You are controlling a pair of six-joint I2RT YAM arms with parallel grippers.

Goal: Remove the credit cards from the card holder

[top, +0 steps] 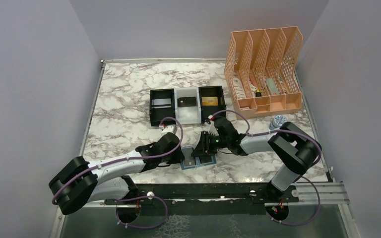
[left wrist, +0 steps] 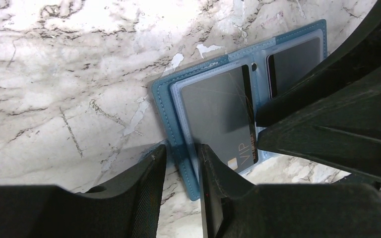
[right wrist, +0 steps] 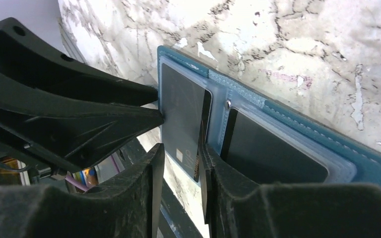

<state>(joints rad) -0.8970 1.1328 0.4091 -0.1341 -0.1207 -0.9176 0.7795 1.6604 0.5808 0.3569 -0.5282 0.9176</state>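
Observation:
The blue card holder lies open and flat near the table's front edge. In the left wrist view its blue border frames a grey VIP credit card that sits fully inside one panel. A dark card sits in the other panel. My left gripper is narrowly open, its tips down over the holder's outer edge. My right gripper is narrowly open above the corner of the grey card, beside the dark card. Both grippers meet over the holder in the top view, left and right.
A black-and-white three-compartment tray stands behind the holder, with a silvery card, a black card and a gold card in it. A peach file organiser stands at the back right. A small round blue-white thing lies by the right arm.

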